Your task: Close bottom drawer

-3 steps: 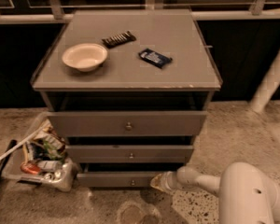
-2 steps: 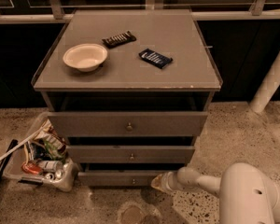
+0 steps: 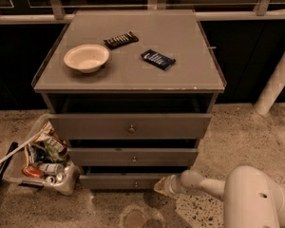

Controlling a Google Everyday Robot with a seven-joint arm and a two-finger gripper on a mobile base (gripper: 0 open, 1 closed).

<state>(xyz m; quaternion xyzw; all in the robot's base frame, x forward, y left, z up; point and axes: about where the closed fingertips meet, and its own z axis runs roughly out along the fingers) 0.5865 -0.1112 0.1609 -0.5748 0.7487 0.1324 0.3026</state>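
Reaching in from the lower right, the robot's white arm (image 3: 256, 198) lies low over the speckled floor, and its end effector (image 3: 162, 185) sits at the right end of the bottom drawer (image 3: 118, 180), seemingly against the front panel. From where I stand I cannot tell whether the end effector is apart or together. The bottom drawer is the lowest of three grey fronts in the table (image 3: 185, 37), just above the floor, with a dark gap between it and the middle drawer (image 3: 133, 156). Above that comes the taller top drawer (image 3: 131, 126), with a small round knob at its centre. On the table a pale bowl (image 3: 86, 57) stands at the left, a dark bar (image 3: 120, 39) lies behind it, and a blue packet (image 3: 158, 59) rests toward the middle. A clear bin (image 3: 38, 163) full of rubbish sits on the floor beside the table's left side, and a white pole (image 3: 275, 80) leans at the far right.
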